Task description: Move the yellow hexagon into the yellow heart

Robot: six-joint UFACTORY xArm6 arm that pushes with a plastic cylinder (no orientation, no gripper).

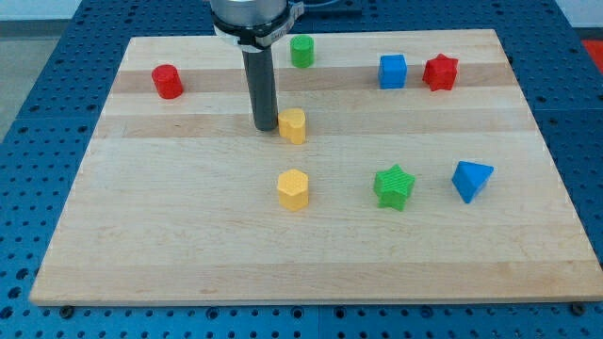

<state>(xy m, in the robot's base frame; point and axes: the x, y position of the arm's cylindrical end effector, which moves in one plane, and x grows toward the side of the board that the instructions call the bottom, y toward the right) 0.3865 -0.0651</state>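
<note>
1. Right now my tip, a bare rod with no fingers to spread or pinch, touches the upper yellow block, just at its left.
2. Apparently the yellow hexagon sits below, apart.
3. Risk: an off-centre push could spin a block aside.

– What colours are on the tabletop?

– It is pale wood with lengthwise grain in lighter and darker bands. Around it lies a blue surface dotted with dark holes.

– And the blocks?

– Two yellow: the yellow hexagon and the yellow heart. A red cylinder, a red star, a green block, a green star, a blue cube, a blue triangle.

– The rod?

– Dark, probably black or grey.
</note>
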